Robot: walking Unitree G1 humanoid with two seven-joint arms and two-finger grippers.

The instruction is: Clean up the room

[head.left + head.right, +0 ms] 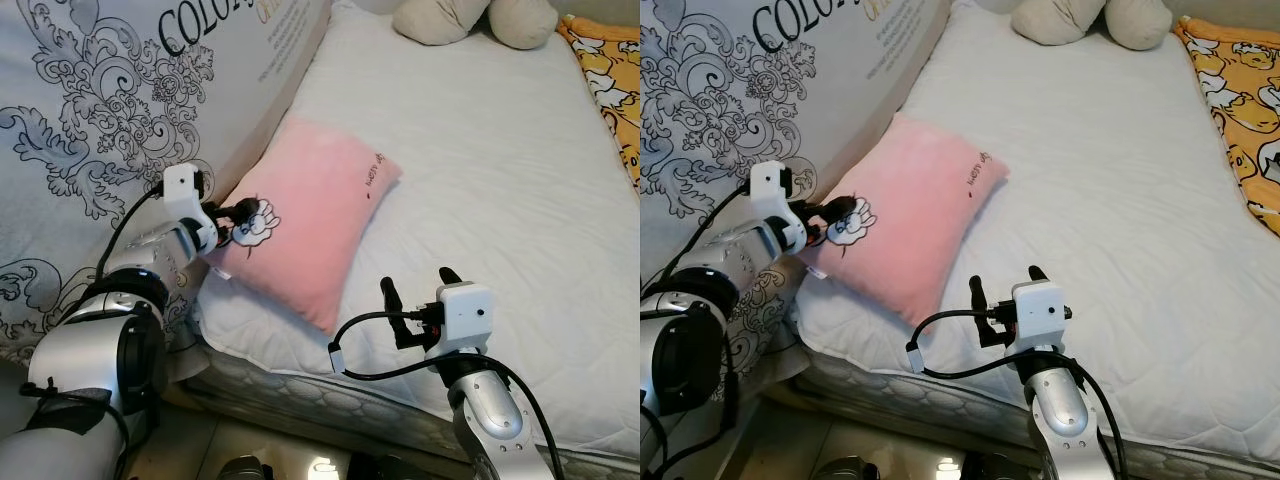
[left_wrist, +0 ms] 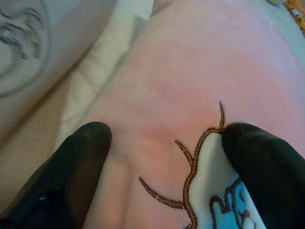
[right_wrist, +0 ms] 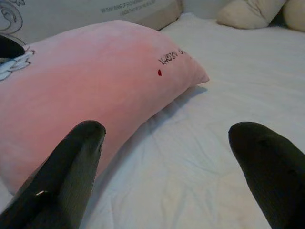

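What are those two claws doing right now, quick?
Left gripper: open, fingers spread against the pink pillow near its embroidered patch, not gripping it.
Right gripper: open, holding nothing, above the white mattress.

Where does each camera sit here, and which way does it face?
Left and right eye: on the head, looking down at the bed; both arms show.
Left wrist: along the left claw, its open fingers on the pink pillow.
Right wrist: along the open right claw, across the bed.
All share the pillow.
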